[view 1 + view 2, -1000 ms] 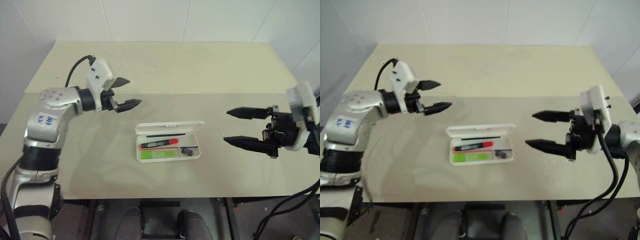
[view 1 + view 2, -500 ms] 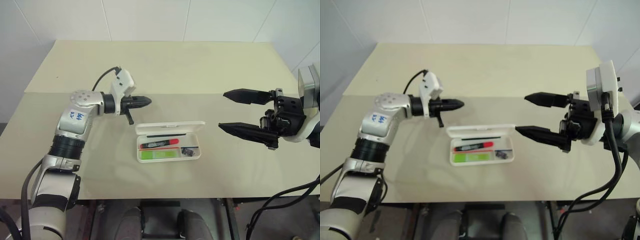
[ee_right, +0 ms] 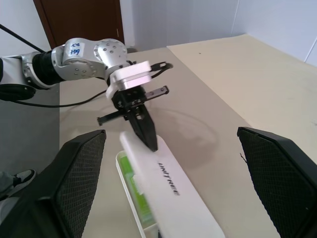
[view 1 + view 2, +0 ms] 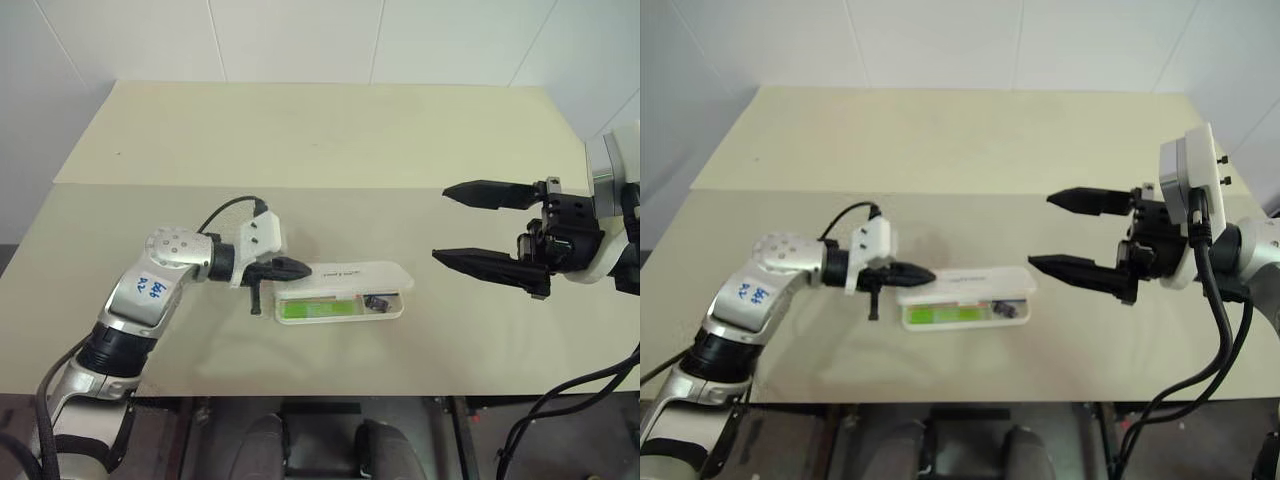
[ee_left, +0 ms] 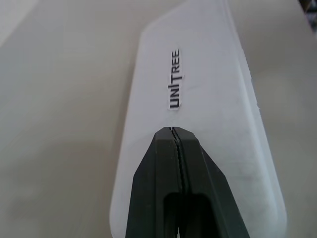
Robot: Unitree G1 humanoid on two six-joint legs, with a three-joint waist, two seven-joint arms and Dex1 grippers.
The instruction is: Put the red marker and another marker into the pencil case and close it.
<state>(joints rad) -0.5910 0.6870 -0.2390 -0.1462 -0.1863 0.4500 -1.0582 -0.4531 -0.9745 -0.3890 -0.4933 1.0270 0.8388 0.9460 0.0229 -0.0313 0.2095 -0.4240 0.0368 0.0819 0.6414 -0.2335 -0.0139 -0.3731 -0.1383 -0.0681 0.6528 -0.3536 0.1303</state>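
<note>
Pale beige table against white tiled walls fills the head views, and near its front edge lies the pencil case, a flat white box with rounded corners. Its lid (dark lettering on top) is tilted partway down over the tray, leaving only the front strip of the inside exposed. In that strip the lime-green highlighter lies lengthwise along the front wall, and a small dark grey lump sits in the tray's right part. The red marker cannot be made out under the lowered lid.

At the case's left end, the left gripper has its two black fingers pressed together with nothing between them; their joined tip rests on the top of the lid near its left end, the gripper pointing right and slightly down. A black cable loops above that wrist.

Well to the right of the case, the right gripper hangs above the table with its fingers spread wide apart, one above the other, pointing left toward the case and holding nothing.
</note>
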